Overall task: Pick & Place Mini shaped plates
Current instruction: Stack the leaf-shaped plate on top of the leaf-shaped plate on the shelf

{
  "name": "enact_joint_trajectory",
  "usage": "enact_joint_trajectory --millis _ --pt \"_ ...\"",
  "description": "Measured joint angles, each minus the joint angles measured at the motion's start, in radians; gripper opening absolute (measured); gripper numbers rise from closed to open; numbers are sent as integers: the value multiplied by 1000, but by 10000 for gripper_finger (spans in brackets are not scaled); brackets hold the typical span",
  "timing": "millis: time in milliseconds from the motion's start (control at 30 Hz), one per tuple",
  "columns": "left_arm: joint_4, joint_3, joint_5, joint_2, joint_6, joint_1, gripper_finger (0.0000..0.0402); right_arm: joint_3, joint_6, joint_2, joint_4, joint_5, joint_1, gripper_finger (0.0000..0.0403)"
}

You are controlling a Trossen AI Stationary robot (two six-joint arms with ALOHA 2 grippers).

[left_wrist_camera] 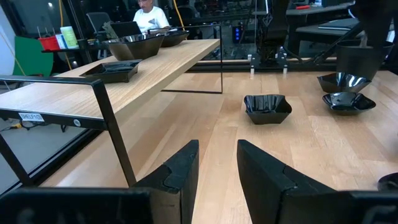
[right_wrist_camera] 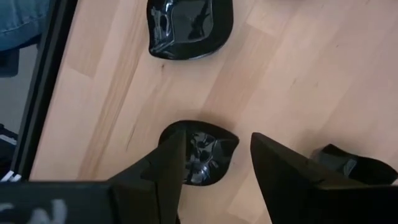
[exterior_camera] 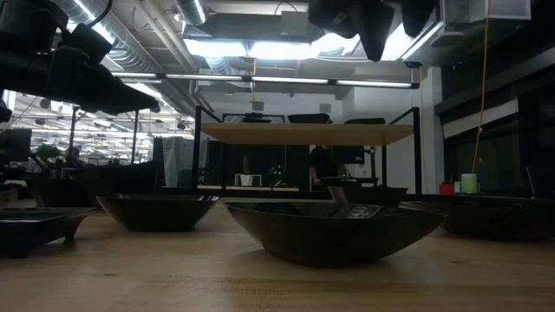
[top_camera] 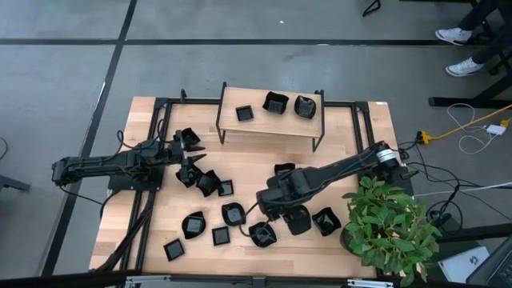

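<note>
Several tiny glossy black plates lie scattered on the wooden table, among them one (top_camera: 233,213), one (top_camera: 262,234) and one (top_camera: 193,225). Three more (top_camera: 275,103) stand on the small raised shelf (top_camera: 272,128) at the far side. My right gripper (top_camera: 268,210) (right_wrist_camera: 217,140) is open and raised above the table. Below it lies a rounded plate (right_wrist_camera: 202,155), partly behind one finger. My left gripper (top_camera: 192,148) (left_wrist_camera: 217,146) is open with nothing between its fingers, near a cluster of plates (top_camera: 198,180) at the table's left.
A potted green plant (top_camera: 392,228) stands at the table's near right corner beside the right arm. The shelf's black metal legs (left_wrist_camera: 115,130) stand close to my left gripper. Bare wood lies between the shelf and the plates. A person (left_wrist_camera: 148,15) sits beyond the table.
</note>
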Motion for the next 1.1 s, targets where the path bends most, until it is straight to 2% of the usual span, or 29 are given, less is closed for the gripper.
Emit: enact_joint_trajectory --millis 200,400,567,867,1100 --pt "0 0 0 0 0 0 104 0 3 17 -42 0 0 180" --pt "0 0 0 0 0 0 104 0 130 32 -107 0 5 180" --pt "0 0 0 0 0 0 104 -7 127 44 -150 1 29 180" --pt "0 0 0 0 0 0 104 -143 131 46 11 -54 61 180" --pt "0 0 0 0 0 0 104 -219 133 46 72 -60 76 180"
